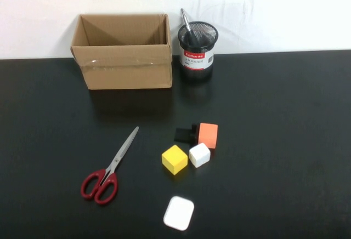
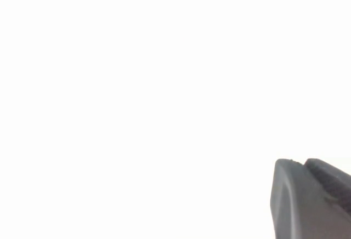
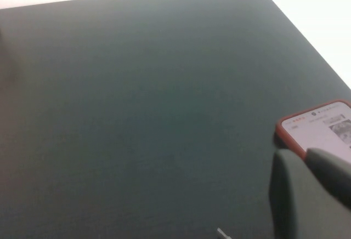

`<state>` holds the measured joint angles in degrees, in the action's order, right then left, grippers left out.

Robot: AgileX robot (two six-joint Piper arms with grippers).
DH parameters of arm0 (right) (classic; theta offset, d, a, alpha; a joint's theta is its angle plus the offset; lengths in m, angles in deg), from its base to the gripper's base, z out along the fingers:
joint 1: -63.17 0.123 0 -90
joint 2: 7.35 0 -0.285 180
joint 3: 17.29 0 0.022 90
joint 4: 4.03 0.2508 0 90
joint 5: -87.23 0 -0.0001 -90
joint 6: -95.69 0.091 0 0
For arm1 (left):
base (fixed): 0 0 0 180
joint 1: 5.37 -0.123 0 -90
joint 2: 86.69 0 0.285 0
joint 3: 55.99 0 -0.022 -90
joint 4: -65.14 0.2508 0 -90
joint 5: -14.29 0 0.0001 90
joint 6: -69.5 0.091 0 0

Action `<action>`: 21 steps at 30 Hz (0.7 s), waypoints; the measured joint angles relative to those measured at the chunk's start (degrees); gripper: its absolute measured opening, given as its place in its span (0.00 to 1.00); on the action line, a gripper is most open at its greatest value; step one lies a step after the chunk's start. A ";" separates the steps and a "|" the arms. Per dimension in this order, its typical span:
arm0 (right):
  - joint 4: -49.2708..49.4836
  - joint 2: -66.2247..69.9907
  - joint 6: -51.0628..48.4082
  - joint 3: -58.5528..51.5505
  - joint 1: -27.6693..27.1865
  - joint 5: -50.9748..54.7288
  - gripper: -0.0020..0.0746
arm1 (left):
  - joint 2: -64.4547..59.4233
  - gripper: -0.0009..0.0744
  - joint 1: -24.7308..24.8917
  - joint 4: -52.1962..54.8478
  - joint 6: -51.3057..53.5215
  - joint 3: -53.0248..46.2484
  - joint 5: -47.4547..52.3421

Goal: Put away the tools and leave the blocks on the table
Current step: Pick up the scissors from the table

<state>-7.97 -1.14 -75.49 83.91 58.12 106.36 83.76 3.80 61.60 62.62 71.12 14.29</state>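
scissors (image 1: 107, 169) flat on tabletop (image 1: 285, 140); stiff, slick steel; grasp near pivot; left pincer (image 2: 312, 200), right pincer (image 3: 307, 189) off-scene, openness untellable

Office-like desk: mesh pen holder (image 1: 197, 50), cardboard box (image 1: 123, 51).

My high camera looks down on the surface (image 1: 285, 140) from my side. My left claw (image 2: 312, 200) faces blank white; my right claw (image 3: 307, 195) hangs well above the surface.

Plain white wall (image 1: 285, 9) behind, even bright light, matte black table (image 1: 285, 118) filling the foreground
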 joint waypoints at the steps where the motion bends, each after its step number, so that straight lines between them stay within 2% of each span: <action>1: 0.00 0.00 0.00 0.00 0.00 0.00 0.02 | -1.18 0.01 0.00 0.35 0.41 1.47 5.45; 4: 0.00 0.00 0.00 0.00 0.00 0.00 0.02 | -5.13 0.01 0.00 2.09 0.68 3.38 12.85; 14: 0.00 0.00 0.00 0.00 0.00 0.00 0.02 | -19.12 0.01 0.00 1.74 -3.06 5.32 19.77; 21: 0.00 0.00 0.00 0.00 0.00 0.00 0.02 | -37.25 0.01 0.00 0.90 5.53 15.41 34.85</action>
<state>-7.97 -1.14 -75.49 83.91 58.12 106.36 46.51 3.80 62.50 68.16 86.53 49.14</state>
